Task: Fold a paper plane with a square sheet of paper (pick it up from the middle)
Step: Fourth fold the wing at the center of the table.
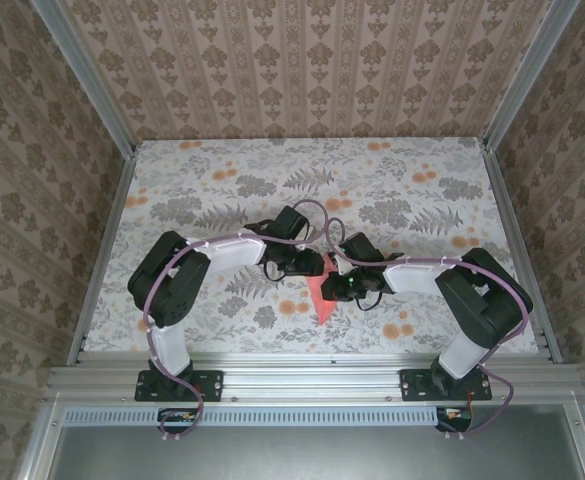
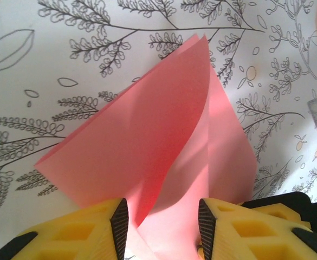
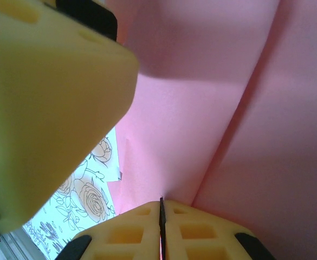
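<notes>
Fingers of left gripper (image 2: 163, 225) parted around pink paper (image 2: 147, 141), right gripper (image 3: 161, 208) pinched on it, arms (image 1: 222, 250) bent inward

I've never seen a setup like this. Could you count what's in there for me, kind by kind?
Robot arms: 2 (left arm, right arm)
Sheet of pink paper, partly folded: 1
Flower-patterned table: 1
Total: 4
</notes>
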You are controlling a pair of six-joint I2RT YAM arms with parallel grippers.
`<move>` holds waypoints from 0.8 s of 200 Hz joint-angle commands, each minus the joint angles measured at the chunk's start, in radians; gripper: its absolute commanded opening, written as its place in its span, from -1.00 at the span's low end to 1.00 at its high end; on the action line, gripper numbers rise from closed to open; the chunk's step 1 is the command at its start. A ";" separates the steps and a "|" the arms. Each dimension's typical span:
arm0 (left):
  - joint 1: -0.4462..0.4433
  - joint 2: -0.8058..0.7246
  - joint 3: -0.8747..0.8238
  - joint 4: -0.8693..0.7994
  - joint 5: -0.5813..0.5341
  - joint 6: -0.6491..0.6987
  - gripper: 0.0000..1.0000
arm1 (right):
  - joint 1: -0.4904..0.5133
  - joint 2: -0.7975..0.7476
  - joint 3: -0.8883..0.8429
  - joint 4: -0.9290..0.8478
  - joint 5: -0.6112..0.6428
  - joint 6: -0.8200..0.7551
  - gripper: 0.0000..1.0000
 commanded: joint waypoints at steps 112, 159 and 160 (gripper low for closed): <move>0.006 0.035 -0.011 0.033 0.075 -0.009 -0.76 | 0.007 -0.050 0.002 -0.100 0.046 -0.014 -0.77; 0.007 0.038 -0.019 0.035 0.077 0.000 -1.00 | 0.008 -0.085 0.002 -0.125 0.065 -0.023 -0.70; 0.007 0.038 -0.018 0.035 0.077 0.000 -1.00 | 0.009 -0.087 0.002 -0.125 0.066 -0.023 -0.70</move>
